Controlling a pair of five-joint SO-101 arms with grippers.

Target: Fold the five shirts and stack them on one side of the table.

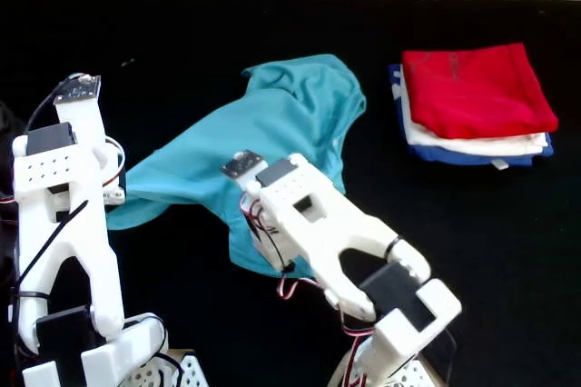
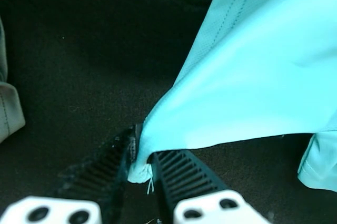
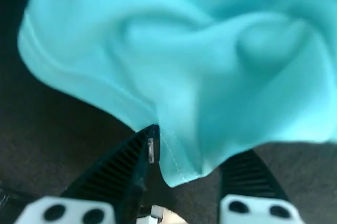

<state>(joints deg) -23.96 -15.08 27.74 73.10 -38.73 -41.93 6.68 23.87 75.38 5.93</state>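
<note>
Teal shirt [image 1: 281, 124] lies crumpled and unfolded mid-table [image 1: 182, 33]. Left claw [image 2: 145, 169] is pinched tight on one corner. Right claw [image 3: 189, 176] is half open, hem loose between its jaws. Stack [image 1: 477, 101] at the right edge shows red, white and blue layers folded, so this one is still to do.

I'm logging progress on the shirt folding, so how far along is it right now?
Done: three folded shirts are stacked at one side of the table, the red shirt on the white shirt on the blue shirt. In hand: the teal shirt lies unfolded mid-table; the left gripper pinches one corner, and the right gripper is open around a hem. Left: folding and stacking the teal one, then a fifth.
</note>
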